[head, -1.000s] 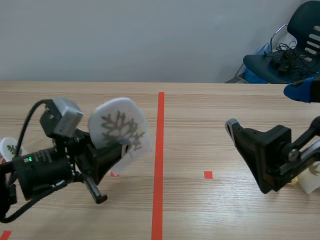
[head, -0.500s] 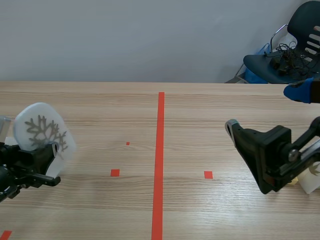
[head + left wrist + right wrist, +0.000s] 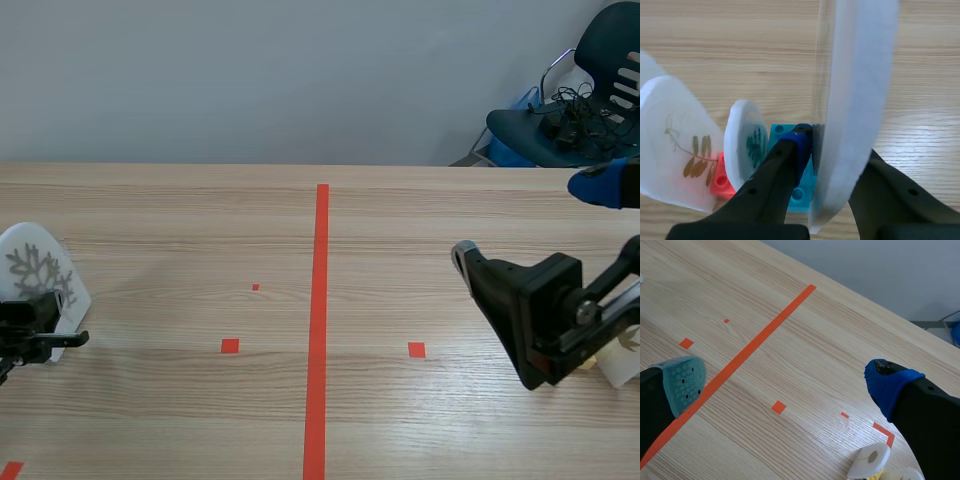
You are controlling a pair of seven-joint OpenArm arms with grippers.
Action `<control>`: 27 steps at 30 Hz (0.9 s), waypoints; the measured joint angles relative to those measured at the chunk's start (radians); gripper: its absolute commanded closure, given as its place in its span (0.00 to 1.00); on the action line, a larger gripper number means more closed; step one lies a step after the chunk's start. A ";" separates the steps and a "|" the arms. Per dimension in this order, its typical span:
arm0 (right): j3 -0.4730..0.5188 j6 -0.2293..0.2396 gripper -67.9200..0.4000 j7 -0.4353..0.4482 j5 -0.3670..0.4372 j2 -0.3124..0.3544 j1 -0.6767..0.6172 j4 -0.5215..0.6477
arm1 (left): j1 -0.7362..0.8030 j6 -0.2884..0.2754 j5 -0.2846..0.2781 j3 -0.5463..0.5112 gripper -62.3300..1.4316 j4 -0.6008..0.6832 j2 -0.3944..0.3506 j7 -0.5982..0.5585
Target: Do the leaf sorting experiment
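My left gripper point(image 3: 40, 322) is at the table's far left edge, shut on a white leaf card point(image 3: 32, 275) with a grey, snowflake-like leaf. In the left wrist view that card point(image 3: 855, 95) stands edge-on, pressed between my fingers point(image 3: 790, 155). Under it are a blue holder point(image 3: 792, 192) and a red holder point(image 3: 720, 176). A white card with a green leaf point(image 3: 746, 145) stands by the blue holder, and a card with an olive leaf point(image 3: 680, 155) stands by the red one. My right gripper point(image 3: 532, 222) hangs open over the right side of the table, holding nothing.
An orange-red tape line point(image 3: 319, 320) runs down the table's middle. White pieces point(image 3: 871, 460) lie near the right edge, just under my right gripper point(image 3: 785, 385). A dark chair point(image 3: 570, 110) stands beyond the far right corner.
My left arm has carried the card from near the centre line out to the far left and lower, over the holders. The right arm has not moved.
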 measured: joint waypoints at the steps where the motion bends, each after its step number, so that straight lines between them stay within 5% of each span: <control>1: 0.000 0.000 0.00 0.000 0.000 0.000 0.000 0.000 | 0.000 0.002 -0.006 -0.001 0.89 -0.005 0.000 0.000; 10: 0.000 0.000 0.00 -0.004 0.000 0.000 0.000 0.000 | 0.003 0.000 -0.005 -0.005 0.61 -0.006 0.000 -0.002; 15: 0.000 0.000 0.00 -0.004 0.000 0.000 0.000 0.000 | 0.025 -0.001 -0.004 -0.018 0.60 0.066 -0.001 -0.003; 21: 0.000 0.000 0.00 -0.004 0.000 0.000 0.000 0.000 | 0.089 -0.001 -0.001 -0.089 0.60 0.311 -0.073 0.044; 27: 0.000 0.000 0.00 -0.005 0.000 0.000 0.000 0.000 | 0.196 -0.017 -0.002 -0.207 0.19 0.586 -0.171 0.096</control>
